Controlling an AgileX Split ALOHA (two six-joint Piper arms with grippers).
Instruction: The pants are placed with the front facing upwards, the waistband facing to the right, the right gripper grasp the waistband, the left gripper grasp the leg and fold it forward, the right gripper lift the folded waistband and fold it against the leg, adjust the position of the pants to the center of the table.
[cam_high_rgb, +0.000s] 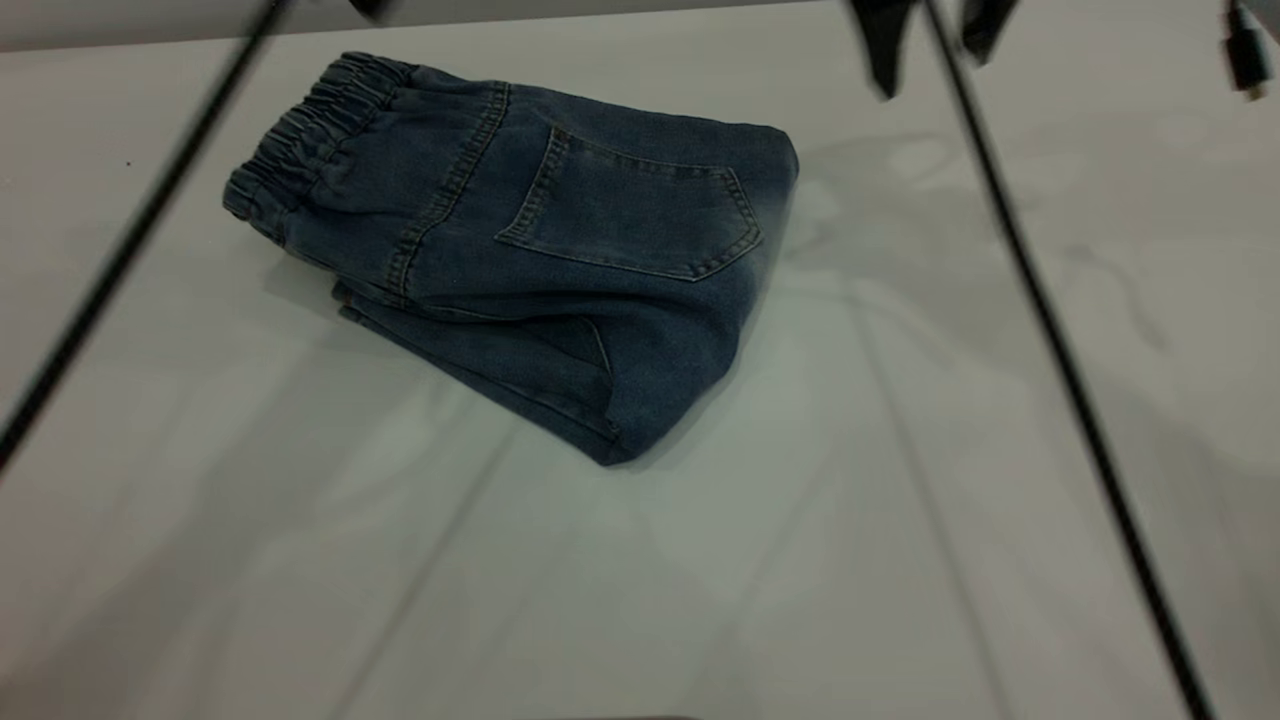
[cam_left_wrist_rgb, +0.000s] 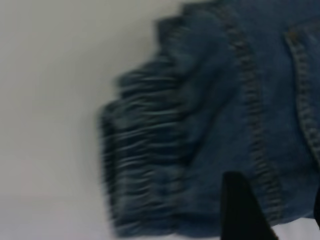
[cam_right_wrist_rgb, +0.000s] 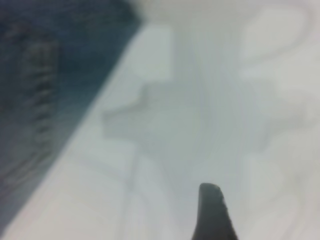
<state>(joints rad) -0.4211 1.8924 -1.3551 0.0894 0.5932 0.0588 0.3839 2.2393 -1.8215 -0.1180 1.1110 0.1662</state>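
Item: short blue denim pants (cam_high_rgb: 560, 270) with tan stitching, lying folded into a compact bundle on the large plain white matte surface (cam_high_rgb: 850, 560), square patch pocket uppermost, toward the far left part of the surface as the exterior view shows it. The dark gathered elastic waistband (cam_high_rgb: 310, 140) sits at the bundle's left far end; the rounded fold is at its right; layered edges show along the near side. Both folds look done to me, so I judge the step in hand to be the last one: shifting the pants to the middle of the surface. My left hand (cam_left_wrist_rgb: 280, 215), the broad black wedge-shaped claw, hangs over the seam just beside the waistband, touching nothing that I can see; only one dark finger (cam_left_wrist_rgb: 242, 210) shows clearly and a sliver of the other at the frame edge, apparently apart and clamped on nothing. My right hand (cam_high_rgb: 930, 35), black with pointed tapered fingers, is raised above bare surface beyond the fold; its two tips stand apart, empty. Next move, as I judge it: take hold of the bundle at both ends without disturbing the layers and slide it nearer and rightward. Risk: dragging from one end only may open the fold.
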